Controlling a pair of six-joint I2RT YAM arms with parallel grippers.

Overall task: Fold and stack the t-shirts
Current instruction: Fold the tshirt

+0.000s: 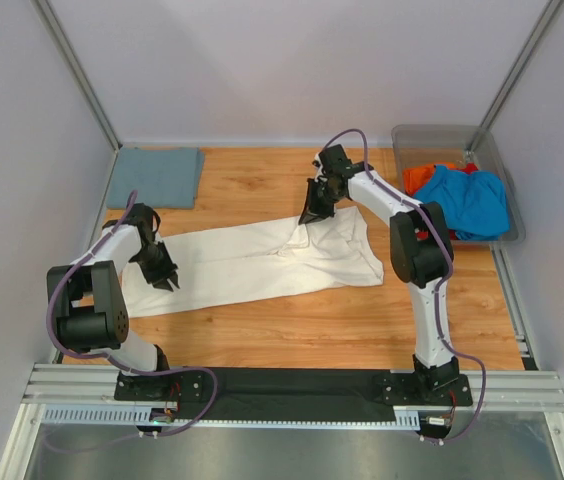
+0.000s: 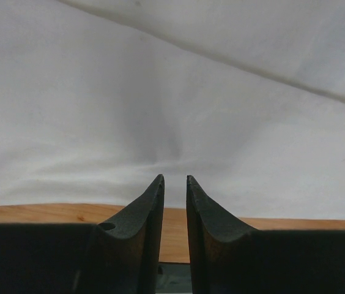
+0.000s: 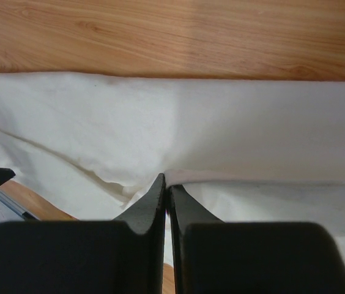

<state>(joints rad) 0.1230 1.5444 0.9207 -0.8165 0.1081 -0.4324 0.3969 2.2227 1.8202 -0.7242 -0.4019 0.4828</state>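
A large cream-white t-shirt (image 1: 252, 262) lies spread across the middle of the wooden table. My right gripper (image 1: 310, 215) is at its far edge, shut on a fold of the cloth. In the right wrist view the cream shirt (image 3: 221, 122) bunches at the tips of the right gripper (image 3: 166, 179). My left gripper (image 1: 167, 280) is over the shirt's left end. In the left wrist view the left gripper (image 2: 174, 177) shows a narrow gap with nothing in it, and the white cloth (image 2: 160, 92) lies just beyond the tips.
A folded grey-blue t-shirt (image 1: 162, 177) lies at the back left corner. A clear grey plastic bin (image 1: 432, 132) at the back right holds a bright blue shirt (image 1: 472, 200) and an orange-red one (image 1: 420, 178). White walls enclose the table on three sides.
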